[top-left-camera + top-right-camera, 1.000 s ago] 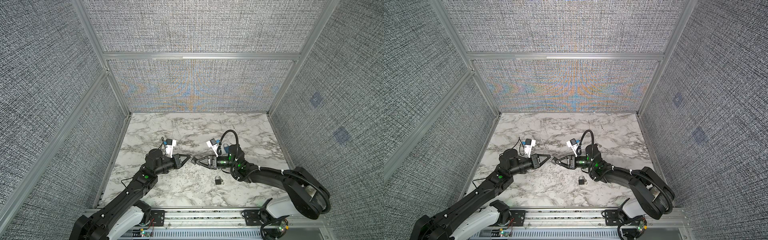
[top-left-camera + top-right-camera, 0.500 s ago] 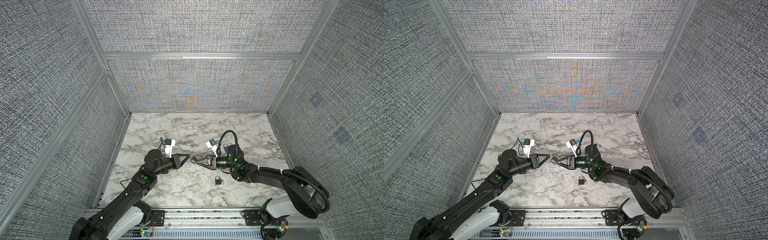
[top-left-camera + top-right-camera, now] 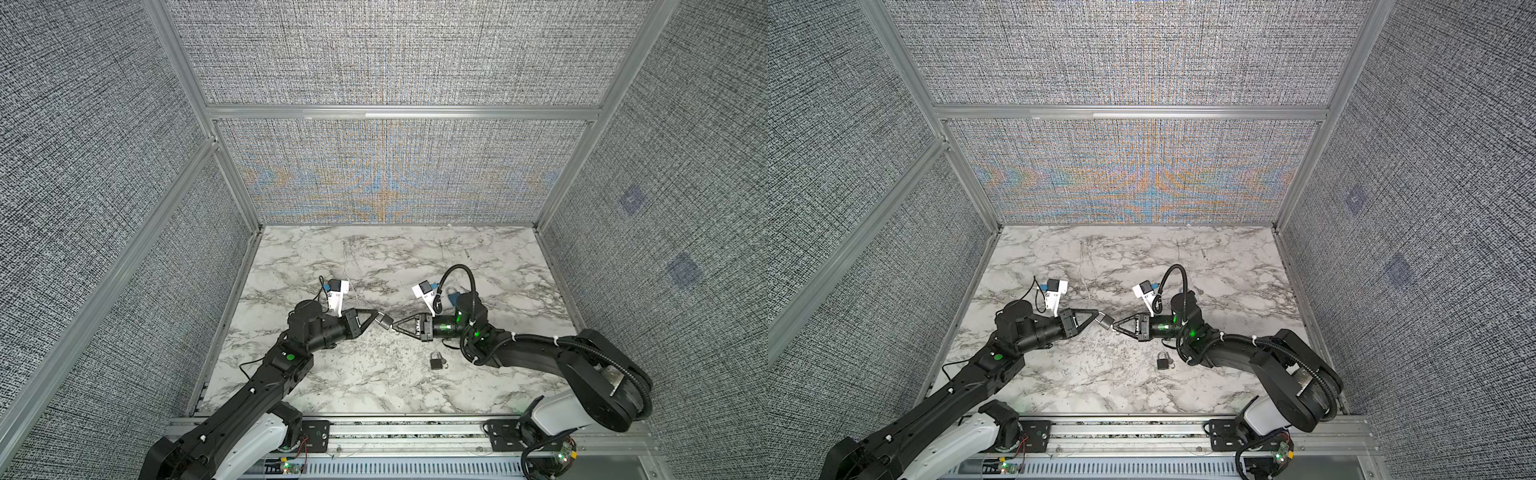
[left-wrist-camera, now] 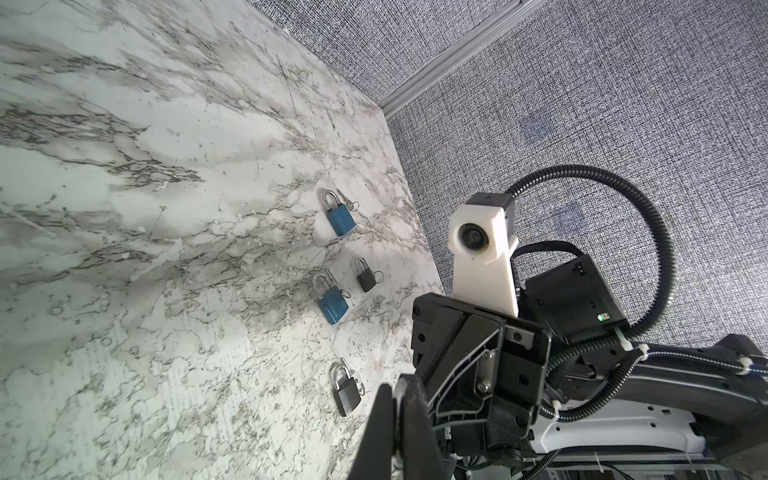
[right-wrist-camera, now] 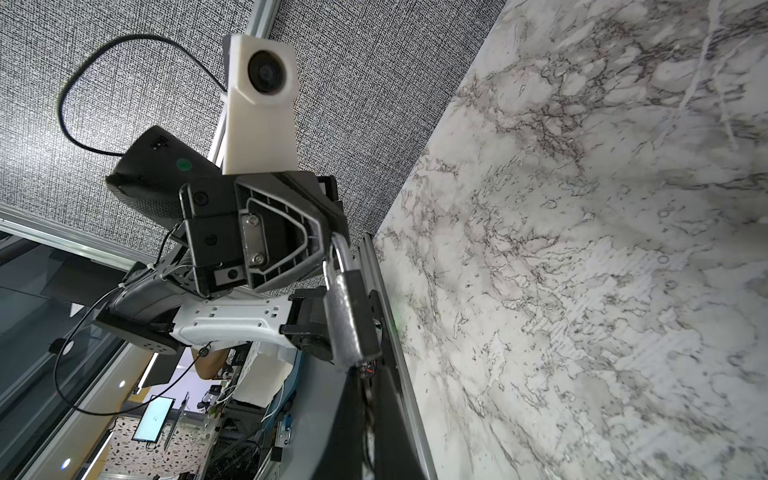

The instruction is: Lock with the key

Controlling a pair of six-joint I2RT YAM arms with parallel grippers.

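In both top views a silver padlock hangs in the air above the middle of the marble table. My left gripper is shut on its shackle. From the other side, my right gripper meets the padlock body at its base. Its jaws are pressed together on the key, a thin sliver that is mostly hidden between the fingers. In the left wrist view my left gripper shows closed fingers that hide the padlock.
Other padlocks lie on the table. A dark one is in front of the right arm. Two blue ones and a small black one lie further back. Fabric walls with aluminium rails enclose the table.
My right gripper's jaws have closed at the padlock's base. The left gripper and the padlock have stayed in place.
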